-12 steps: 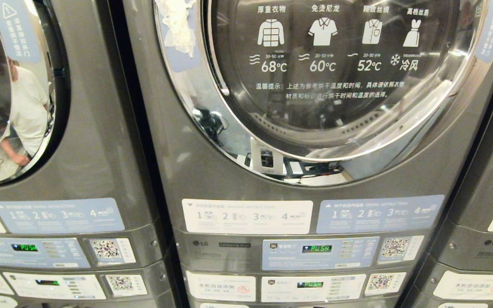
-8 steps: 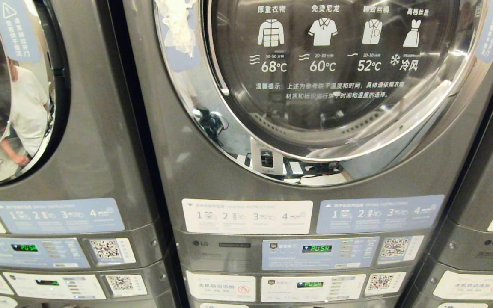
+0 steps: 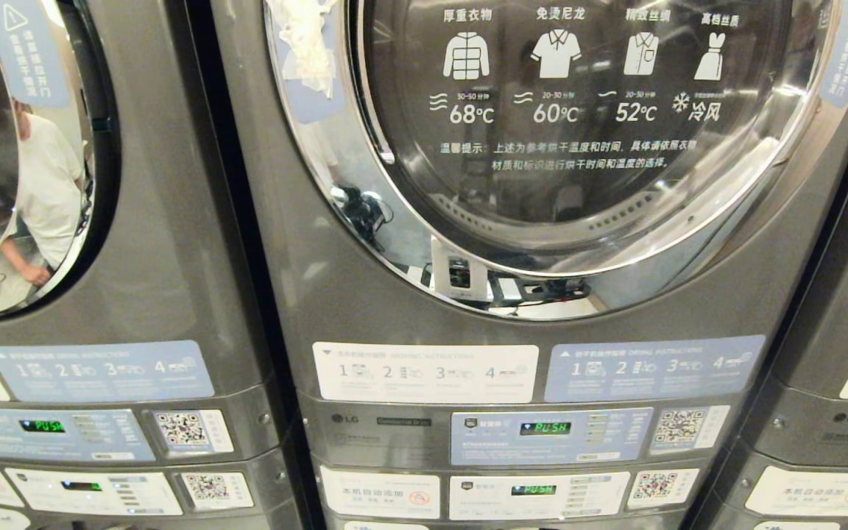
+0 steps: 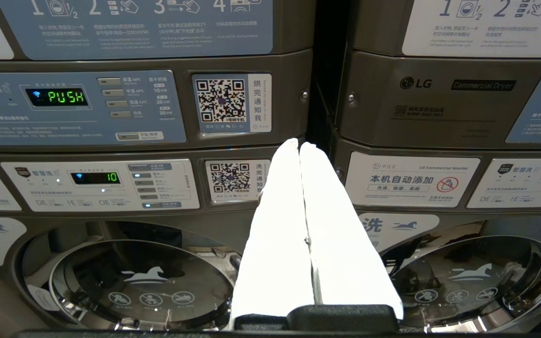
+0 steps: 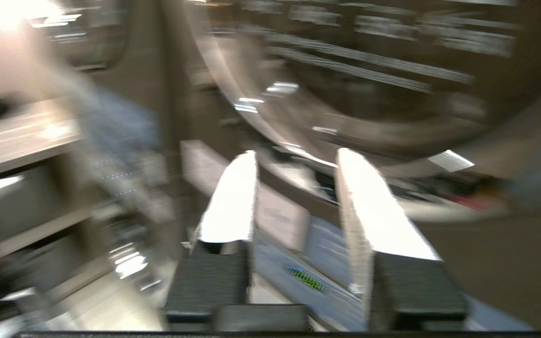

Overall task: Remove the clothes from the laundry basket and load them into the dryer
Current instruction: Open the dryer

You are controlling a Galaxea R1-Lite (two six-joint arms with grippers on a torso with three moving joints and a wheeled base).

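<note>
Here, head view: three grey stacked machines side by side, neither arm in frame; leftmost machine shows a round door whose glass reflects a person in a white shirt; below it a blue instruction label and a green PUSH display; centre, the dryer fills most of the frame, its round door closed, chrome ring intact, glass printed with four garment icons and temperature figures; torn white paper stuck on the ring's upper left; under the door a white label beside a blue one, then a control panel with a green PUSH readout and a QR sticker; a third machine only partly in view at far right.

Left wrist view: left gripper points at the seam between two machines, level with the panels; white fingers pressed together along their length, nothing between them; QR sticker just beyond the tips; washer doors below.

Right wrist view: heavily motion-blurred; right gripper faces the lower rim of a round chrome door; fingers apart, gap empty.

Clothes and laundry basket: not visible in any view.
</note>
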